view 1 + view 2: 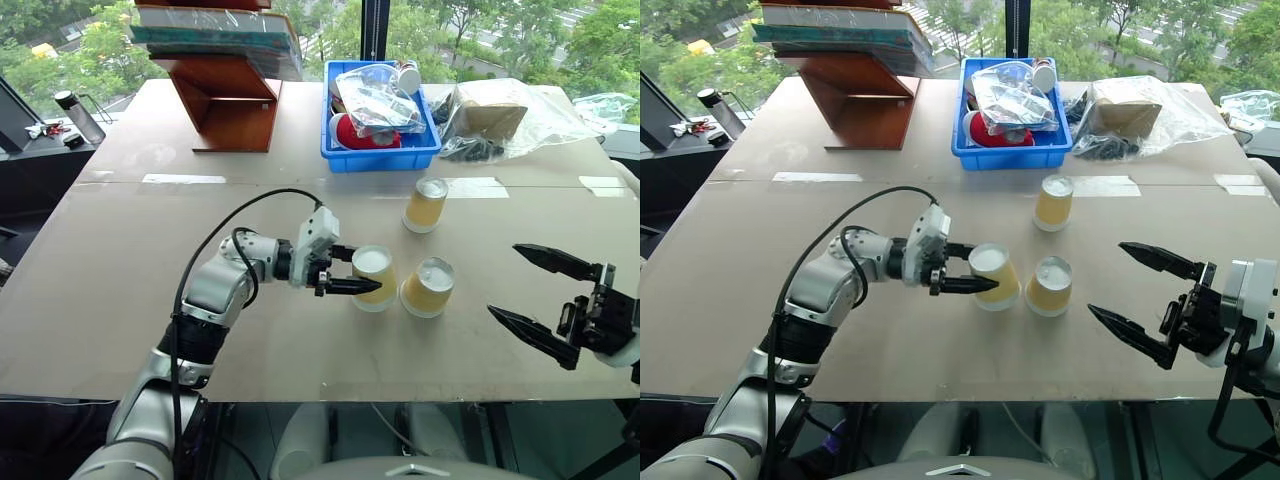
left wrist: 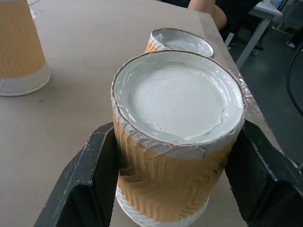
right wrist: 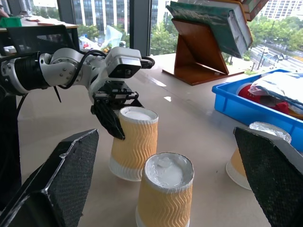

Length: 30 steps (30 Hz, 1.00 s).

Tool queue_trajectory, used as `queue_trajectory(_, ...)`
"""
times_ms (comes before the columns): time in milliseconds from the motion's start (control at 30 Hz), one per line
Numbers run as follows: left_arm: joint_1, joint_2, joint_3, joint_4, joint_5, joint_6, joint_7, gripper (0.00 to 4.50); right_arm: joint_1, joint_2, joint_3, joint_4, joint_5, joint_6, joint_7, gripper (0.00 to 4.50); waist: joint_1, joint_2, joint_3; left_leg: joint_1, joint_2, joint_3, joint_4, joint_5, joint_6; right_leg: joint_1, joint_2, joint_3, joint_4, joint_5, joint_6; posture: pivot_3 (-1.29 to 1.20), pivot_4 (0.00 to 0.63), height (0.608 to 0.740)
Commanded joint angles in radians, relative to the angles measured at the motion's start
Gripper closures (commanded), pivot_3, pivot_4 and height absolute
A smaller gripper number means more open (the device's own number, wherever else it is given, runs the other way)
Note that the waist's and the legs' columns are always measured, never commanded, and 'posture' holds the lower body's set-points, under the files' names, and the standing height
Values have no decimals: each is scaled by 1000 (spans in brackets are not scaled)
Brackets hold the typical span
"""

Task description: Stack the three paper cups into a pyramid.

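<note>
Three paper cups, tan with white bases up, stand upside down on the table. My left gripper (image 1: 362, 270) is shut on the middle-left cup (image 1: 373, 277), its black fingers (image 2: 90, 184) pressing both sides; I cannot tell whether this cup rests on the table or hovers just above it. Close beside it on the right stands the second cup (image 1: 427, 287). The third cup (image 1: 426, 204) stands farther back, apart from both. My right gripper (image 1: 503, 279) hangs open to the right of the second cup, holding nothing, with its fingers (image 3: 57, 179) spread wide.
A blue bin (image 1: 380, 150) with bagged items sits behind the cups. A wooden book stand (image 1: 230, 100) is at the back left, a clear plastic bag (image 1: 500, 120) at the back right. A bottle (image 1: 80, 115) stands off the table's left.
</note>
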Motion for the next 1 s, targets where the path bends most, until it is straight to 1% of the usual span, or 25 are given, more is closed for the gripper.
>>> queue_trajectory(33,-24,-7,-18,0,34,-52,-10,1949,12,9,-22,-40,-2,-21,-14,0,0,0,0,0,0,0,0,0,0,0,0,0,0,0,0,0,150,740)
queue_trajectory(167,-30,-22,-38,17,67,-85,-8,1949,18,10,-21,-47,-5,-22,-22,0,0,0,0,0,0,0,0,0,0,0,0,0,0,0,0,0,150,740)
queue_trajectory(567,-32,-44,-53,26,98,-110,-6,1949,34,4,-32,-56,-2,-18,-27,0,0,0,0,0,0,0,0,0,0,0,0,0,0,0,0,0,150,740)
queue_trajectory(633,-32,-46,-55,24,98,-111,-7,954,36,3,-34,-58,-1,-17,-27,0,0,0,0,0,0,0,0,0,0,0,0,0,0,0,0,0,150,740)
queue_trajectory(667,-31,-47,-54,22,97,-113,-7,634,38,3,-35,-59,0,-16,-27,0,0,0,0,0,0,0,0,0,0,0,0,0,0,0,0,0,150,740)
queue_trajectory(700,-31,-46,-52,17,93,-109,-8,172,40,3,-37,-60,0,-16,-27,0,0,0,0,0,0,0,0,0,0,0,0,0,0,0,0,0,150,740)
queue_trajectory(733,-31,-44,-50,11,88,-104,-8,80,41,2,-38,-61,0,-15,-27,0,0,0,0,0,0,0,0,0,0,0,0,0,0,0,0,0,150,740)
queue_trajectory(867,-17,-22,-31,-38,56,-73,-17,80,29,-3,-32,-60,-10,-11,-41,0,0,0,0,0,0,0,0,0,0,0,0,0,0,0,0,0,150,740)
queue_trajectory(1000,33,36,30,-131,-11,-24,-24,80,-42,-25,16,-52,-46,48,-132,0,-6,0,0,0,0,0,0,0,0,0,0,1,1,0,0,0,150,740)
